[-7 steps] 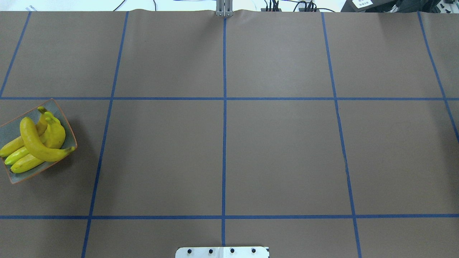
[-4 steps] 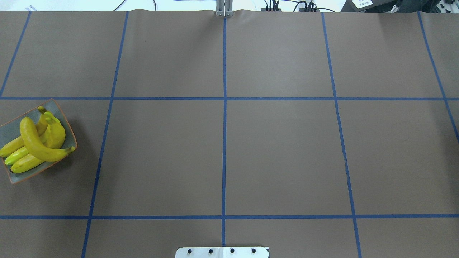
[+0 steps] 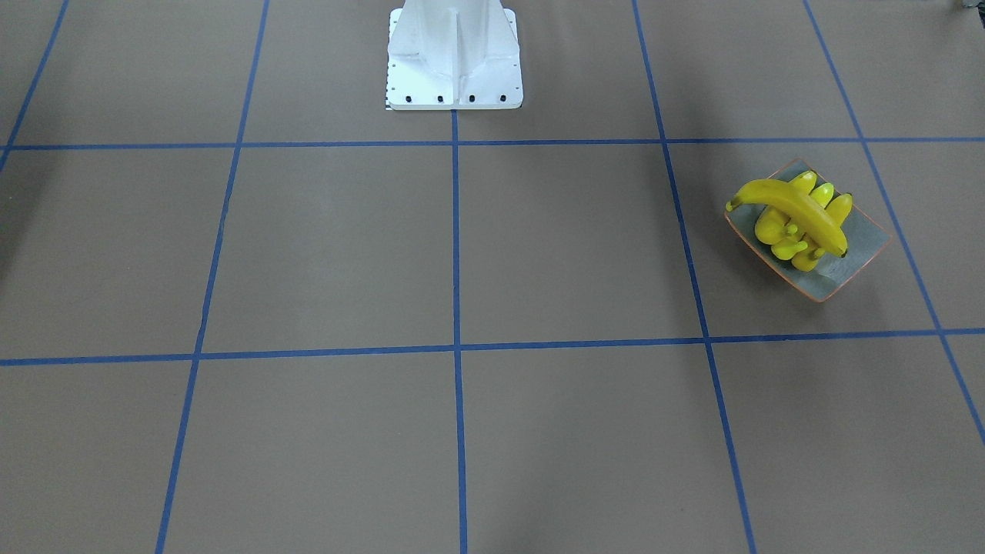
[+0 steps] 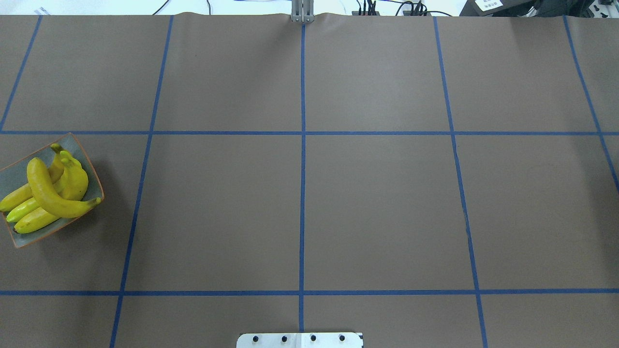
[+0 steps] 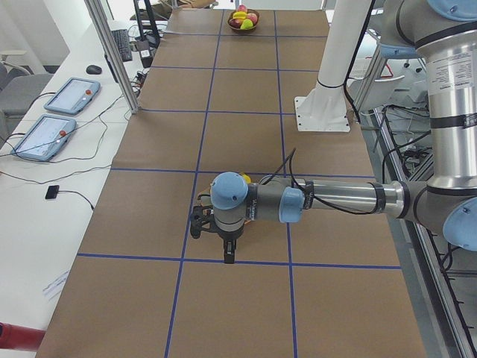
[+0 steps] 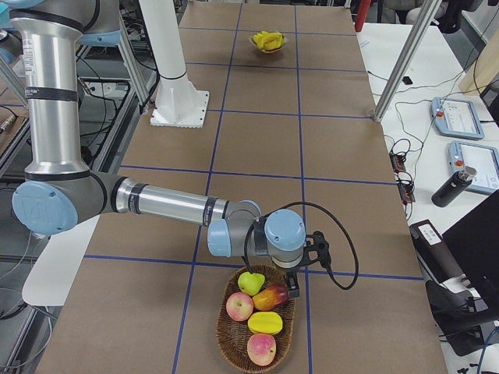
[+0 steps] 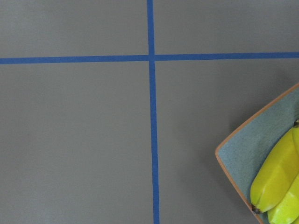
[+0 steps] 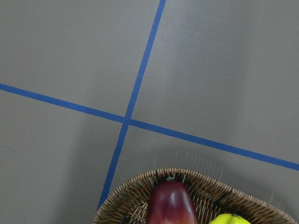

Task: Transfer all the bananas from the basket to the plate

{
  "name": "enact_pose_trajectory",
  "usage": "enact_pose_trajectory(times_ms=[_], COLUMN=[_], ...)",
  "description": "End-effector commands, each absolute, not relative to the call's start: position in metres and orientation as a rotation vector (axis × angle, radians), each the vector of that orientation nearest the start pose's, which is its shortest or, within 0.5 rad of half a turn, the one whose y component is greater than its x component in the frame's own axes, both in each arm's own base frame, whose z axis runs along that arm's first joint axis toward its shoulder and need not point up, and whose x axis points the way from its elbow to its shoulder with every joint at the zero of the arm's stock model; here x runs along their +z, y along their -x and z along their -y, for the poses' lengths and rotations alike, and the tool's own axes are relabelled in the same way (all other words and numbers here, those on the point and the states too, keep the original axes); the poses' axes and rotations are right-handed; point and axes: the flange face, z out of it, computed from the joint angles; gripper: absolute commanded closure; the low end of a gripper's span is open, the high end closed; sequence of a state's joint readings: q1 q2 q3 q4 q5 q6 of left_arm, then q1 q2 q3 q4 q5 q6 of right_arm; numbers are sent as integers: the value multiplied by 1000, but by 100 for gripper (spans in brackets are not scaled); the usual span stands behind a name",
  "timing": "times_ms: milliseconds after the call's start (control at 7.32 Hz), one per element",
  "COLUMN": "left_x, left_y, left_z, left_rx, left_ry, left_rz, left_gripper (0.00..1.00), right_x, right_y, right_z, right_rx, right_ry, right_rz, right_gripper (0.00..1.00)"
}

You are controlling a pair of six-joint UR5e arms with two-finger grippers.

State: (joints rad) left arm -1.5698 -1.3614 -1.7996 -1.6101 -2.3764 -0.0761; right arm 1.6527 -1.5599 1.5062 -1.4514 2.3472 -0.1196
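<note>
Several yellow bananas (image 4: 48, 193) lie piled on the grey-green plate (image 4: 14, 171) at the table's left side, one banana (image 3: 793, 209) lying across the others. The left wrist view shows the plate's corner (image 7: 243, 154) and two banana ends (image 7: 275, 179). The wicker basket (image 6: 234, 343) at the table's right end holds apples, a green pear and a yellow fruit. My left gripper (image 5: 227, 256) hangs near the plate and my right gripper (image 6: 291, 287) hangs over the basket's rim (image 8: 140, 198). Both show only in the side views, so I cannot tell whether they are open or shut.
The white robot base (image 3: 454, 61) stands at the table's middle edge. Blue tape lines divide the brown table cover (image 4: 377, 208) into squares. Tablets (image 5: 45, 134), cables and a dark bottle (image 6: 451, 187) lie on the white side benches.
</note>
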Motion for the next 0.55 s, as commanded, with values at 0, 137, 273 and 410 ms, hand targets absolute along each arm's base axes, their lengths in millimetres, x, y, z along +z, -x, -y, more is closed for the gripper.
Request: enact_pose_trajectory(times_ms=[0, 137, 273, 410], left_x=[643, 642, 643, 643], left_y=[79, 79, 80, 80], left_z=[378, 379, 377, 377], left_rx=[-99, -96, -99, -100], left_ry=[-22, -27, -24, -24], left_rz=[-800, -800, -800, -800], left_gripper=[0, 0, 0, 0], right_x=[650, 646, 640, 638], right_y=[-95, -83, -78, -77], right_z=[493, 493, 491, 489], right_rx=[35, 27, 22, 17], right_ry=[-107, -99, -87, -81], right_rz=[719, 728, 732, 732], right_gripper=[1, 1, 1, 1])
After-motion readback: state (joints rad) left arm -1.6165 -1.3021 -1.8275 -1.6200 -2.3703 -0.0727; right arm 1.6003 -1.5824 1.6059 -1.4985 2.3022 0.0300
